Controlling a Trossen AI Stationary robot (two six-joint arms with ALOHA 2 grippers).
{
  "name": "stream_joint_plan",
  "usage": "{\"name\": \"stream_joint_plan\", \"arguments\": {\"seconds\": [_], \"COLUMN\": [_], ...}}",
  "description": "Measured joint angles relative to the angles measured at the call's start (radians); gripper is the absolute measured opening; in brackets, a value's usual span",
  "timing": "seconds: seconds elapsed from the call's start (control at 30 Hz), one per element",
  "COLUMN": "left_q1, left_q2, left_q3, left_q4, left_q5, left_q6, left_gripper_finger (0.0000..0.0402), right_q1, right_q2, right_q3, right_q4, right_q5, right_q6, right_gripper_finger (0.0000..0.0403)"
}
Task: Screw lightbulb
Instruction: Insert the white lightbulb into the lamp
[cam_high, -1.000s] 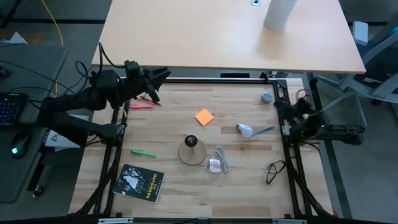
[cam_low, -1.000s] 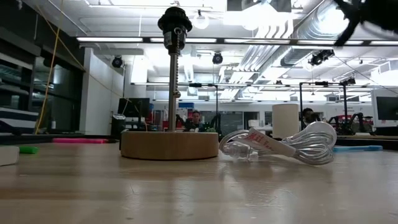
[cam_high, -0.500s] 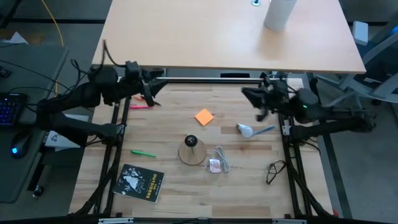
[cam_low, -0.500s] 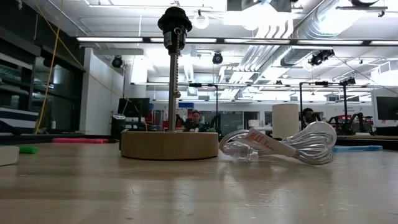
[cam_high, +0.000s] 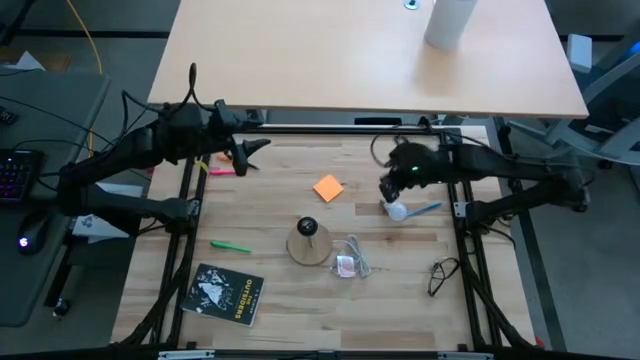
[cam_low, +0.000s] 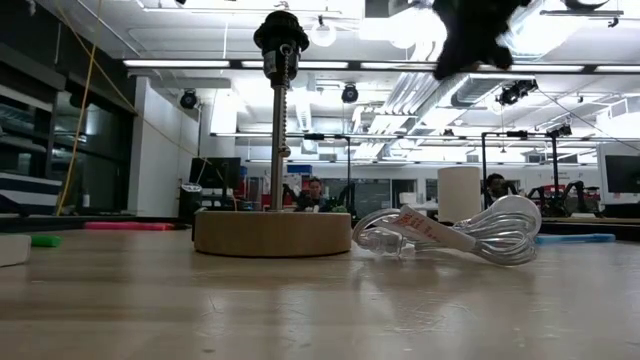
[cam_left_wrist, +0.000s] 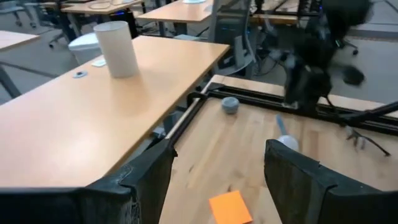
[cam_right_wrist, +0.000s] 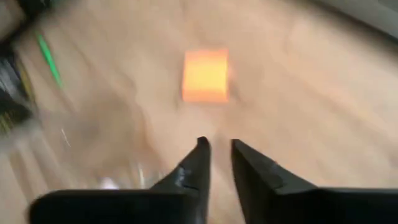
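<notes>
While overhead hides its tips, right pincer (cam_right_wrist: 216, 152) barely parted above lightbulb (cam_high: 397, 209), left pincer (cam_left_wrist: 217, 168) wide apart.

In the high view the right arm's dark pincer (cam_high: 392, 188) covers part of the small white frosted lightbulb (cam_high: 398, 210). In the low view that pincer (cam_low: 470, 35) is a dark smear cut off by the top edge. The right wrist view is blurred: the square orange paper note (cam_right_wrist: 206, 75) has soft edges.

The small white lightbulb (cam_high: 397, 210) lies on its side on the wooden table (cam_high: 280, 190).
</notes>
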Motion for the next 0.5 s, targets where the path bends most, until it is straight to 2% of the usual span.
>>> {"name": "stream_joint_plan", "arguments": {"seconds": [0.1, 0.3, 0.4, 0.5], "left_q1": [0.014, 0.017, 0.017, 0.017], "left_q2": [0.0, 0.0, 0.0, 0.0], "left_q3": [0.0, 0.0, 0.0, 0.0], "left_q4": [0.001, 0.001, 0.001, 0.002], "left_q5": [0.0, 0.0, 0.0, -0.004], "left_q6": [-0.007, -0.058, -0.074, -0.09], "left_gripper_finger": [0.023, 0.023, 0.023, 0.023], "right_q1": [-0.001, -0.024, -0.052, -0.084], "right_q2": [0.072, 0.24, 0.332, 0.413], "right_q3": [-0.012, -0.013, -0.013, -0.013], "right_q4": [-0.091, -0.191, -0.217, -0.215], "right_q5": [-0.073, -0.054, -0.046, -0.049], "right_q6": [-0.03, -0.126, -0.126, -0.142], "right_gripper_finger": [0.0125, 0.0233, 0.0259, 0.0267]}}
